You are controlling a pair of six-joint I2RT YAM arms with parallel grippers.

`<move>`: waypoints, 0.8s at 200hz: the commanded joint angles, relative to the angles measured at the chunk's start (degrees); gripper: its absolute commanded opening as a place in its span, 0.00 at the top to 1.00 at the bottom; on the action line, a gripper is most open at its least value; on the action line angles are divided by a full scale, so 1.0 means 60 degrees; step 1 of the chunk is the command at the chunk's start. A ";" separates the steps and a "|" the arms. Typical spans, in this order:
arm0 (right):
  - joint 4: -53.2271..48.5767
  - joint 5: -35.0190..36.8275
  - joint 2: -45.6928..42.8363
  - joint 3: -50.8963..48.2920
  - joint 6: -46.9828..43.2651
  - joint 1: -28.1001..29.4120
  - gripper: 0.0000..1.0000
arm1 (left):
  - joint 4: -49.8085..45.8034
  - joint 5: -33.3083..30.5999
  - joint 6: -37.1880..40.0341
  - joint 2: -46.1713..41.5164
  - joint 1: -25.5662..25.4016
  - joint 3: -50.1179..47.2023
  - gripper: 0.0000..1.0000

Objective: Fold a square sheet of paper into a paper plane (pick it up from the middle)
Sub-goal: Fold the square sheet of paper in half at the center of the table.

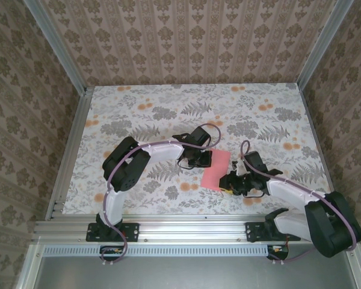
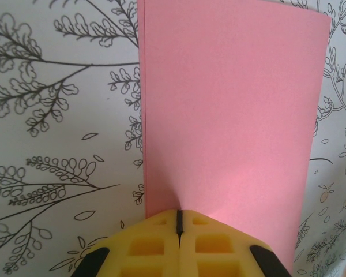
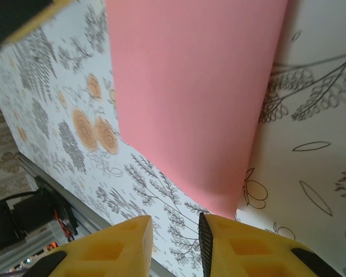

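Left gripper (image 2: 179, 222) pinches the square sheet of paper (image 2: 225, 115); right gripper (image 3: 174, 231) stands slightly spread, empty. A one-sided pull may skew the fold.

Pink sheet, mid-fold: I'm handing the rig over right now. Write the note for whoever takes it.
Left gripper: shut on the sheet, pinching one long edge.
Right gripper: jaws apart, nothing between them, just off a corner of the sheet.
Sheet: mid-table, between the two arms; flat or lifted, I cannot tell.
Done: it looks folded in half once; a doubled edge shows along one long side.
Left: all the plane's further folds.
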 commanded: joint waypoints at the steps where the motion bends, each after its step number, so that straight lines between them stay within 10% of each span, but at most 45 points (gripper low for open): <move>1: -0.0103 0.0096 0.0478 0.0178 0.0007 0.0152 0.70 | -0.1350 -0.0206 0.0274 0.0366 -0.0201 -0.0385 1.00; 85: -0.1923 0.1417 -0.0309 0.1804 -0.0657 -0.0096 0.70 | -0.1328 -0.0206 0.0264 0.0351 -0.0209 -0.0458 1.00; 160: 0.0130 -0.0325 0.4089 0.4086 -0.1278 -0.2334 0.72 | -0.1497 -0.0177 0.0352 0.0380 -0.0218 -0.0286 1.00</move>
